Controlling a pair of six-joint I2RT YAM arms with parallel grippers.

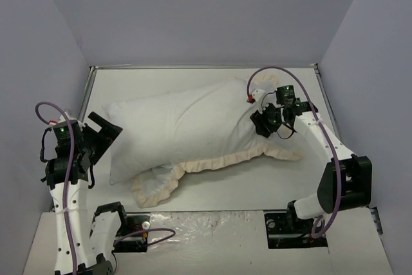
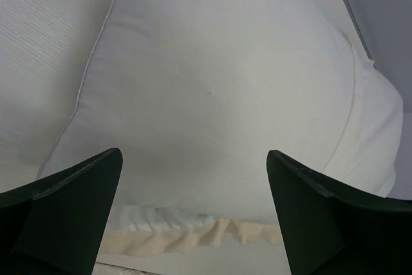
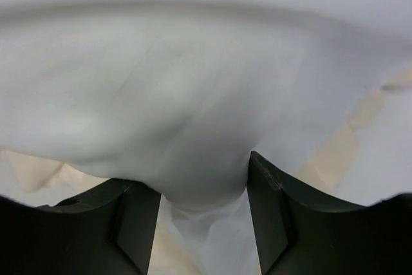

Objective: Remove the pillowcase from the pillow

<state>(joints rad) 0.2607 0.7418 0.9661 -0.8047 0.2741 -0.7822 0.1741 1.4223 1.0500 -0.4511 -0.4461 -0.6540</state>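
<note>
The pillow is a plump white cushion lying across the middle of the table. The pillowcase shows as a cream frill along the pillow's near edge and past its right end. My right gripper is at the pillow's right end. In the right wrist view, the right gripper is shut on a bulge of the pillow's white fabric. My left gripper is open and empty just off the pillow's left end. The left wrist view shows the left gripper, the pillow and the frill.
Grey walls enclose the white table on the left, back and right. The arm bases and a crinkled plastic sheet lie along the near edge. Bare table lies behind the pillow.
</note>
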